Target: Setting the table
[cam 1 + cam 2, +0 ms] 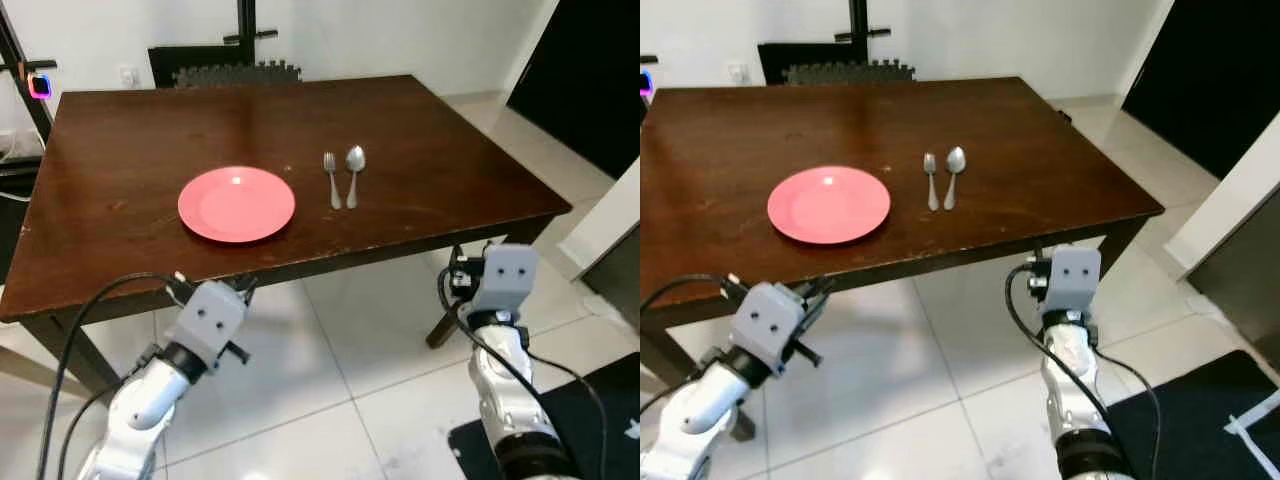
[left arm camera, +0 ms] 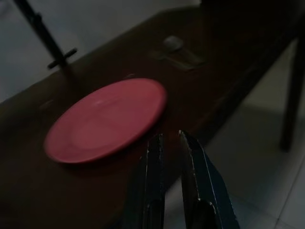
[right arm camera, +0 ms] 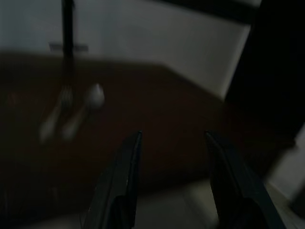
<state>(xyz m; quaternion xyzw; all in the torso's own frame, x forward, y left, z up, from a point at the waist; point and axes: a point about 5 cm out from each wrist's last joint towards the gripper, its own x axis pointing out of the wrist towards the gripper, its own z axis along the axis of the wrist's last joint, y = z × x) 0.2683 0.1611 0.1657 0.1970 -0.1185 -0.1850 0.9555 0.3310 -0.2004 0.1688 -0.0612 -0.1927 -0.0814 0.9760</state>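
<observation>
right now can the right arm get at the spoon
Probably yes. The right gripper, fingers open, sits below the table edge on the spoon's side, with bare tabletop between. It would have to rise above the edge; the fork lies close beside.

Head pair: from above the near edge of the table (image 1: 120, 180), facing forward and down, some way off; same scene in both eyes, slid sideways in the right one. Left wrist: low at the near edge, close, looking along nearly closed fingers (image 2: 152, 162) across the plate (image 2: 105, 119) toward the spoon (image 2: 172, 44). Right wrist: low, dim and blurred, looking between spread fingers (image 3: 125, 171) at bare tabletop, fork (image 3: 56, 114) and spoon to the left. Shared by all: tabletop and cutlery.
</observation>
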